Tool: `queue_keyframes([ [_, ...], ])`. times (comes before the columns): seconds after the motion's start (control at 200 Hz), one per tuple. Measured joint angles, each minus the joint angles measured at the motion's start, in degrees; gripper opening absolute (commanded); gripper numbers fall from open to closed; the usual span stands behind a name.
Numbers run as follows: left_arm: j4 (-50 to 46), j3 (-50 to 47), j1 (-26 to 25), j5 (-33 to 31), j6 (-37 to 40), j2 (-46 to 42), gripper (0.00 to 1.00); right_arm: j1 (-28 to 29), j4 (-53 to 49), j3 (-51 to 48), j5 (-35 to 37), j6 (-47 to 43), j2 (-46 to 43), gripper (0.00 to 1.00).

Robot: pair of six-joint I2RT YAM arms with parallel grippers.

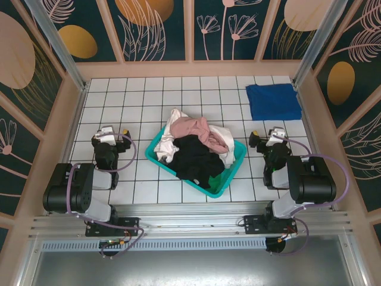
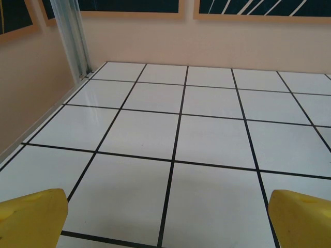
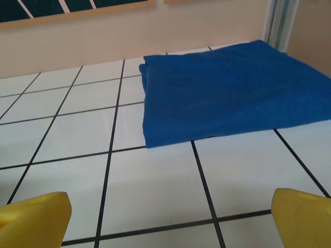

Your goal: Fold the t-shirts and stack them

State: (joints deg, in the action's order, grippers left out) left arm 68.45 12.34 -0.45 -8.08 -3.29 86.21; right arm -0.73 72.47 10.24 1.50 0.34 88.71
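folded blue tee (image 1: 273, 101), basket (image 1: 237, 161) of tees

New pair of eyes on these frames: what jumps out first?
The teal basket in the middle of the tiled table, heaped with crumpled tees in pink, black and white. Then the royal-blue tee, folded flat at the far right corner. The left gripper and right gripper sit open either side of the basket.

Royal-blue t-shirt (image 1: 273, 101), pink t-shirt (image 1: 191, 128), black t-shirt (image 1: 193, 157), teal basket (image 1: 229, 173), yellow fingers (image 3: 302, 217)
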Motion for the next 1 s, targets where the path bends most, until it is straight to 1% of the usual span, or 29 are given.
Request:
queue_keyframes([
  [0.385,1.95,0.11,0.0,-0.15,-0.02,0.2,0.99,0.11,2.32,0.24,0.22,0.0,0.35,0.99],
  [0.996,2.03,0.11,0.0,-0.15,-0.02,0.22,0.99,0.11,2.34,0.28,0.37,0.0,0.37,0.99],
])
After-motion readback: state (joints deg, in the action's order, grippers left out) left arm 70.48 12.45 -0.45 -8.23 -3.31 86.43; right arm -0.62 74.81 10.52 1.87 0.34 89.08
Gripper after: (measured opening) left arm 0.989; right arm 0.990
